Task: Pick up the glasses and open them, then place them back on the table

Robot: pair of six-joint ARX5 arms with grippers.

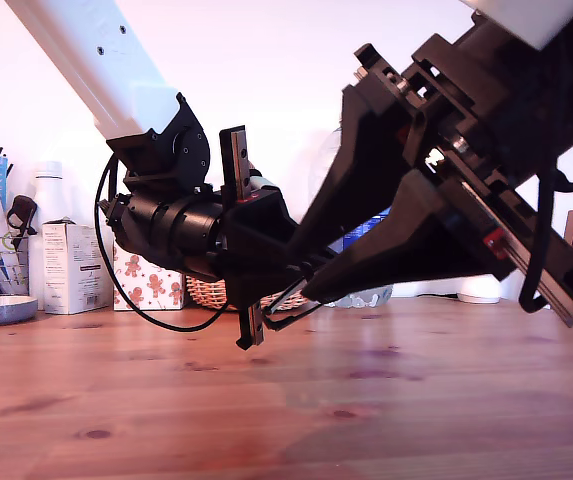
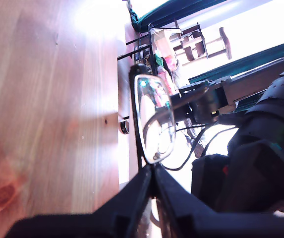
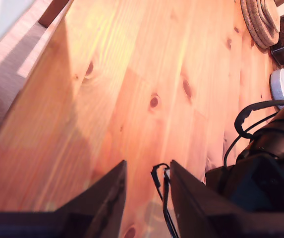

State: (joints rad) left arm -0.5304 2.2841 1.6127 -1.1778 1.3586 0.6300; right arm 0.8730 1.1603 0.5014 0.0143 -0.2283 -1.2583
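You had my first gripper (image 2: 154, 173) squeezed shut on the thin black metal glasses with clear lenses (image 2: 154, 119). Its two black fingers met at the edge of one lens. That lens stood up out of the fingers, and its black rim showed along only one side.

You had my second gripper (image 3: 147, 166) partly open. One slim black side arm of the glasses ran down the gap between its fingers, very close to one of them. I could not tell if that finger touched it.

In the exterior view, the glasses were up in the air above the big reddish-brown wooden table (image 1: 416, 420), near the middle of the picture, and they did not touch the wood. My first arm came in from the exterior view's left with a black cable hanging in a loop. My second arm came in from the exterior view's right, close to the camera. Behind them, a brown woven basket (image 1: 211, 292) sat on the table by the wall.
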